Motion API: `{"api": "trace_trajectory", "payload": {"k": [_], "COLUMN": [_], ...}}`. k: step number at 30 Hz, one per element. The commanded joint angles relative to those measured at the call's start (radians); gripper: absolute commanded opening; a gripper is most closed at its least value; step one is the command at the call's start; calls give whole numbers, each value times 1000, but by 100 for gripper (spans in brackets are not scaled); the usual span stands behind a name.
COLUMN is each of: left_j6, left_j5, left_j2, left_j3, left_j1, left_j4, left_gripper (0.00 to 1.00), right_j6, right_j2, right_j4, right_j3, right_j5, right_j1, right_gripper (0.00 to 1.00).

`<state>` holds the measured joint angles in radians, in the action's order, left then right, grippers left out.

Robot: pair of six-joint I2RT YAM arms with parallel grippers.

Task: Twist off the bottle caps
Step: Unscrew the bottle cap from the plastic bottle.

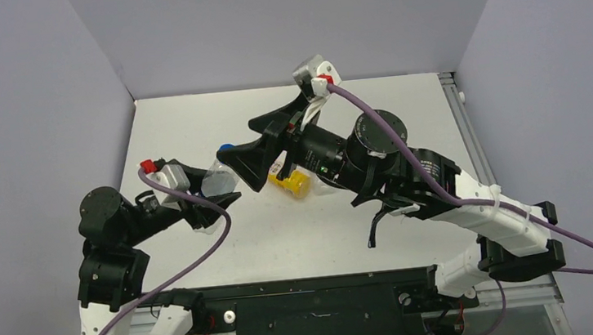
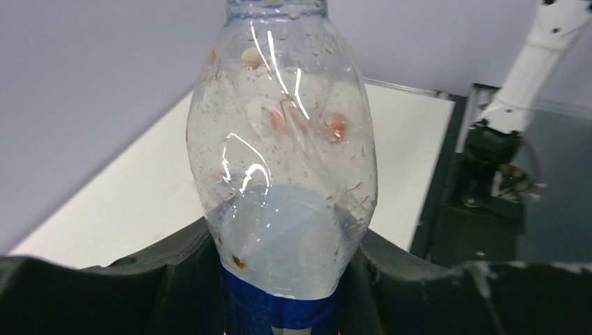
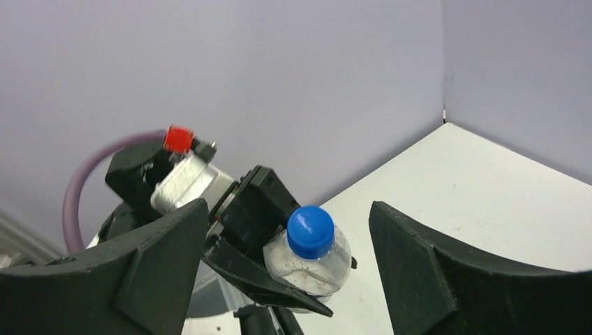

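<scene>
- On the white table (image 1: 191,128), left half: that's where your work is, between the two arms.
- Right arm (image 1: 409,173) reaches from the near right corner across the middle toward the left.
- Left arm (image 1: 110,226) is raised at the near left edge, wrist pointing inward.
- Right gripper (image 3: 286,213): fingers spread wide, gripping nothing. From its wrist view the cap sits in the gap between them, touching neither.
- Left gripper (image 2: 282,276): clamped on the clear bottle (image 1: 214,178), one finger on each side of the body just above the blue label band (image 2: 279,307).
- You've got that bottle off the table over the left half, tilted, neck toward the right gripper. Droplets inside the wall.
- Yellow bottle (image 1: 291,183) lies on the table near the middle, partly hidden under the right arm. Can't tell whether it is capped.
- Blue cap (image 3: 311,230) is on the clear bottle's neck, just beside the right gripper's fingertips.
</scene>
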<state>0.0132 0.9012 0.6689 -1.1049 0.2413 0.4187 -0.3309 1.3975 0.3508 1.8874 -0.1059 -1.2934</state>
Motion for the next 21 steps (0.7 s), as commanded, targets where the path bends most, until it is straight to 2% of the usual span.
{"api": "trace_trajectory", "payload": {"k": [1, 6, 14, 21], "left_j6": [-225, -218, -191, -153], "left_j5": [-220, -239, -252, -250], "left_j2": [-50, -65, -82, -74], "left_j3": [10, 25, 44, 43], "left_j1": [-2, -2, -2, -2], "left_j4": [-9, -16, -25, -47], "left_gripper": [10, 10, 9, 8], "right_j6": [-23, -43, -52, -53], "right_j2": [112, 202, 197, 202], "right_j4": [114, 171, 120, 114], "right_j3": [176, 272, 256, 239], "right_j5": [-273, -275, -188, -175], "right_j1": [-51, -52, -53, -48], "right_gripper": [77, 68, 54, 41]}}
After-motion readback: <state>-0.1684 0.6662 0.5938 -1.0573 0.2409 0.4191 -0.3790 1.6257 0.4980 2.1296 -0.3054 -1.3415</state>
